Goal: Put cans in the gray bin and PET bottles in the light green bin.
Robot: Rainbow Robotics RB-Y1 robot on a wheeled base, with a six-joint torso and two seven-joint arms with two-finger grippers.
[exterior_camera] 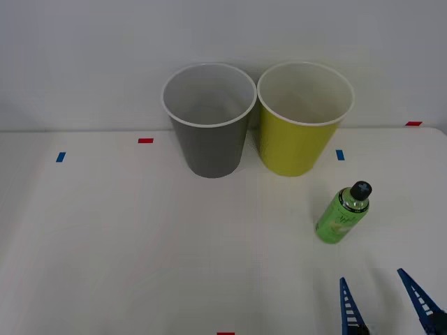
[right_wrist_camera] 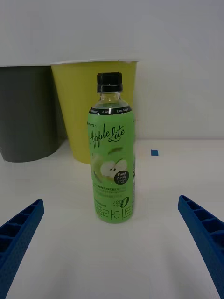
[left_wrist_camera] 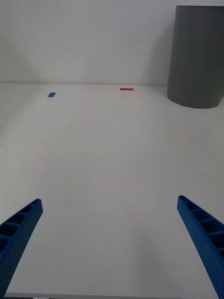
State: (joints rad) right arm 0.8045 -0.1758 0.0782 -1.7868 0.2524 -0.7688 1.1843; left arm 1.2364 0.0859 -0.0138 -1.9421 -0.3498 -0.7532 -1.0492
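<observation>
We see the bottle standing upright on the white table, capped in black, just in front of the green bin and a little to its right, apart from it. The gray bin stands to the left of the green bin, the two nearly touching at their rims, both upright and both showing pale insides.

Our right gripper hovers at the near edge of the table, in front of the bottle and slightly right of it, well short of touching it. Its blue ribbed fingers are spread wide. In the right wrist view the bottle stands centred between the two fingers, with the green bin directly behind it and the gray bin beside that.

Our left gripper shows in its own wrist view, fingers likewise spread, hovering over bare table with nothing between them. Ahead of it and off to one side stands the gray bin, well apart from the fingers.

Small tape marks lie on the table around the bins: a red one and a blue one to the left of the gray bin, another blue one just right of the green bin, near the bottle.
</observation>
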